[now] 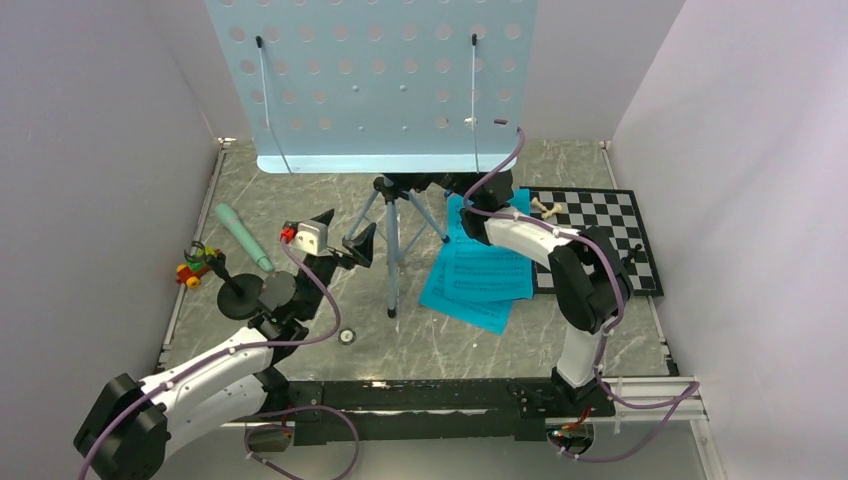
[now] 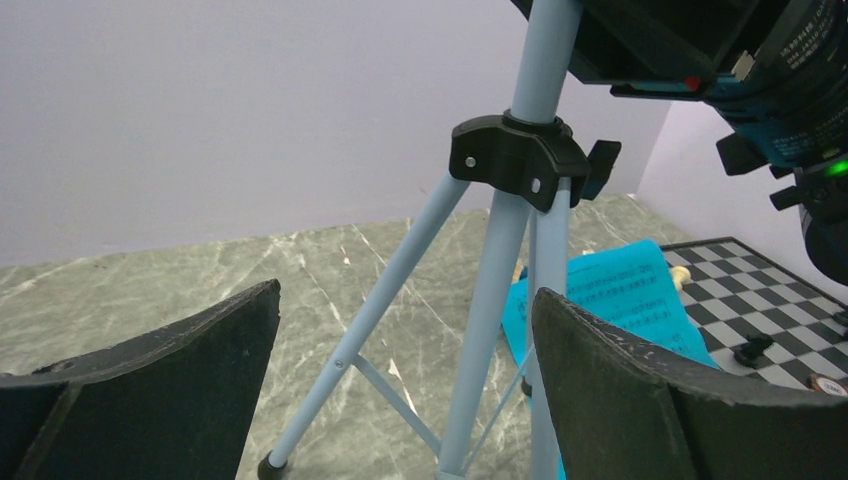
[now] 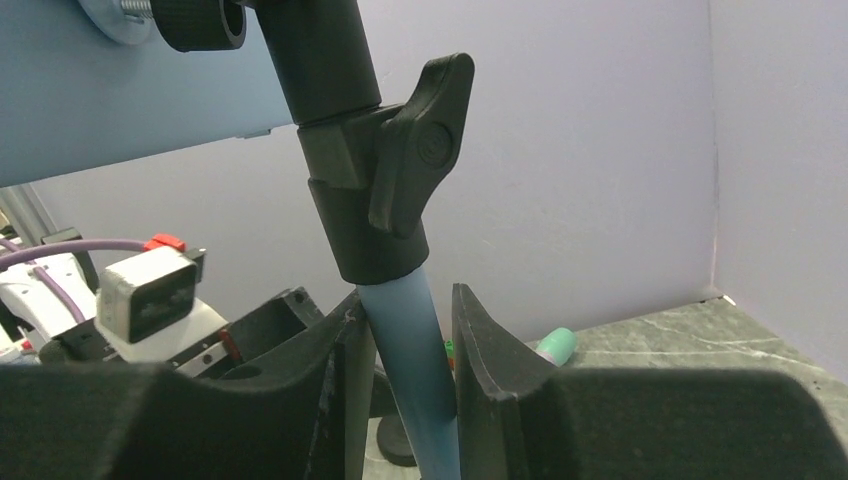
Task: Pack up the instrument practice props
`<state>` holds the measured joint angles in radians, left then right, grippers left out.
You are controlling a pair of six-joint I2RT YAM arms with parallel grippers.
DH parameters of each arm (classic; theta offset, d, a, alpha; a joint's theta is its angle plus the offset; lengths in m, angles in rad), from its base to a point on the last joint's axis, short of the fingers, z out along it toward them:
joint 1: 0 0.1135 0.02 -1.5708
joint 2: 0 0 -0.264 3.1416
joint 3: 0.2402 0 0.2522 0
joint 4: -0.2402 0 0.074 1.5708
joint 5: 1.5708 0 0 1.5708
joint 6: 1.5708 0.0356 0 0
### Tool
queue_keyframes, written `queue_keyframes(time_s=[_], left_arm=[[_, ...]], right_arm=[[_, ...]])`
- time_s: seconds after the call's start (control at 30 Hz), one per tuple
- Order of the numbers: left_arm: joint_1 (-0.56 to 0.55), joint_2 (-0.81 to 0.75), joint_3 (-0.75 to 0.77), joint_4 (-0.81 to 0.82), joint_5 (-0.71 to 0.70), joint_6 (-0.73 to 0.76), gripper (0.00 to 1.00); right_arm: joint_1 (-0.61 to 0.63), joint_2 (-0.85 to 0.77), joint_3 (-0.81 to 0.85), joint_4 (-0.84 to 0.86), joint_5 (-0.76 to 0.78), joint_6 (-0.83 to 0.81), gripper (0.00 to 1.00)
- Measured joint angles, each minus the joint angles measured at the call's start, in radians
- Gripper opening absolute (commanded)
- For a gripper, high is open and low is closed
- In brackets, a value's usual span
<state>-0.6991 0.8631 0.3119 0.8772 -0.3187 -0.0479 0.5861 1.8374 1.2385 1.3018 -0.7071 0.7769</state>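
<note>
A pale-blue music stand (image 1: 392, 255) stands upright at the middle of the marble-patterned table (image 1: 420, 335). Its pole runs vertical and its three legs splay out from a black hub (image 2: 515, 160). The perforated tray (image 1: 380, 90), wide and dotted with round holes, tilts toward the overhead camera at the far side, with two thin wire arms lying down its face.

The right gripper (image 3: 405, 305) is clamped on the pole just below a black collar with a wing knob (image 3: 405, 180), one finger on each side of the blue tube. The left gripper (image 1: 343, 232) hangs just left of the tripod legs, its jaws wide apart and holding nothing.

Turquoise music sheets (image 1: 480, 275) lie flat in a loose fan just right of the legs. Their printed staves face up, one corner points at the near edge, and their right side lies against the chessboard (image 1: 600, 225).

At the left, a mint-green microphone (image 1: 243, 237) slants with its rounded head toward the far-left corner. It sits above the black round-based stand (image 1: 238, 298); it is not clipped in. A small toy car sits just left of that base
</note>
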Motion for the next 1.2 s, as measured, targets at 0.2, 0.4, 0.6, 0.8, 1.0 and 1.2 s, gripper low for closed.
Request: queue_keyframes(time_s=[0.2,0.4,0.6,0.8,1.0,1.2], left_arm=[[0.088,0.0,0.005,-0.053,0.156,-0.072,0.99],[0.095,0.039,0.051,-0.052,0.289,-0.077,0.99],[0.095,0.132,0.103,-0.044,0.372,-0.077,0.99],[0.095,0.213,0.123,-0.065,0.4,-0.073,0.68],[0.092,0.232,0.124,-0.06,0.415,-0.075,0.26],[0.087,0.234,0.125,-0.053,0.433,-0.133,0.0]], right_arm=[[0.02,-0.019,-0.002,-0.053,-0.005,-0.035,0.0],[0.032,-0.027,-0.002,-0.079,-0.004,-0.056,0.0],[0.032,-0.038,-0.002,-0.107,-0.004,-0.071,0.0],[0.034,-0.045,-0.002,-0.126,-0.004,-0.08,0.0],[0.039,-0.054,-0.002,-0.15,-0.004,-0.1,0.0],[0.04,-0.058,0.005,-0.179,0.0,-0.12,0.0]])
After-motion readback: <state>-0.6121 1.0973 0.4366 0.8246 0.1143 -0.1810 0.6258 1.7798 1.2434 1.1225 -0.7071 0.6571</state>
